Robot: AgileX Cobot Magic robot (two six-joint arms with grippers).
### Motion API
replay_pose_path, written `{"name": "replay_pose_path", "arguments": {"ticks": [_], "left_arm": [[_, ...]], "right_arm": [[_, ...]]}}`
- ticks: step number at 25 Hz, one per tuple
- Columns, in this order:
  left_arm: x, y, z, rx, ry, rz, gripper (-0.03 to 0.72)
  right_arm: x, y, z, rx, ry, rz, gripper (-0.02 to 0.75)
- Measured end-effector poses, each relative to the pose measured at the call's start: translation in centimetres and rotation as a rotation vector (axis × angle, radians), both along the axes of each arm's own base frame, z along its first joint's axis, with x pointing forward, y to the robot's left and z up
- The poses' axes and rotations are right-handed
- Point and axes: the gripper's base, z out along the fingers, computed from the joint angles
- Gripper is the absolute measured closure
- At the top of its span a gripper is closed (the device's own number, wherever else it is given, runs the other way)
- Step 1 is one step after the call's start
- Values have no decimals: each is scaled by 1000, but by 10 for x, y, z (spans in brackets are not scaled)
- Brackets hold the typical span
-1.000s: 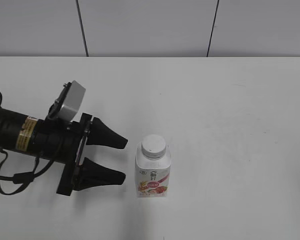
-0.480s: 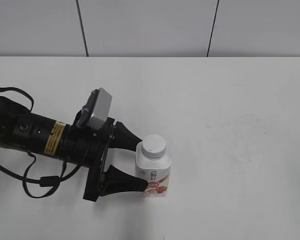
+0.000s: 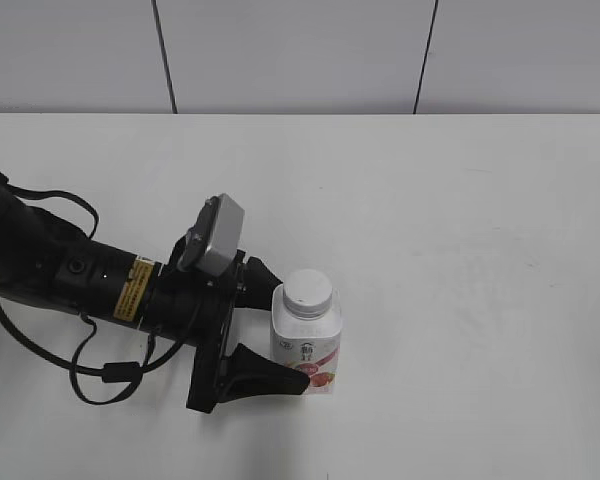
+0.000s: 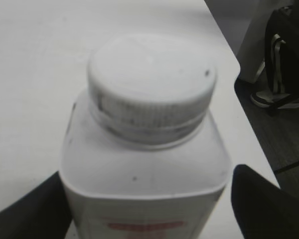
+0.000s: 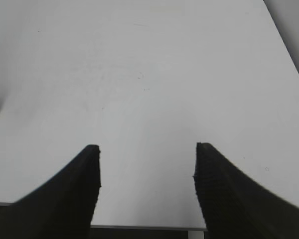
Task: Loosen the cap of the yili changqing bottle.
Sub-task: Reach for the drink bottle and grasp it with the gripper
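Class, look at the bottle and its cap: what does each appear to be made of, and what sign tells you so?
Cap: seemingly white moulded plastic, matte, with a ribbed side.
Bottle: seemingly white plastic, smooth with a slight sheen and rounded moulded shoulders; printed label, film or paper unclear.

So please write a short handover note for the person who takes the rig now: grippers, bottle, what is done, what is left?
Left gripper: open, jaws on either side of the bottle, not yet closed on it.
Right gripper: open, empty, over bare table, away from the bottle.
Bottle: upright on the table, cap on.
Done: left approach.
Left: close left on the bottle, bring right to the cap, twist it loose.
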Motion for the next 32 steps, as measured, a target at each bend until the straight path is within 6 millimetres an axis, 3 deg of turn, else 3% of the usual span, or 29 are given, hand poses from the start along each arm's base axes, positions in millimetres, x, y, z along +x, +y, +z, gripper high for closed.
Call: {"name": "replay_pose_path", "arguments": {"ticks": [19,27,32], "left_arm": [[7,-4,-17,-9,-20,14,118],[7,-4,-16,-14,-22,9,259],[7,-4,-16,-15,-22,10,270]], "right_arm": [[0,0,0,0,0,0,260],[0,0,0,0,0,0,260],[0,0,0,0,0,0,260]]}}
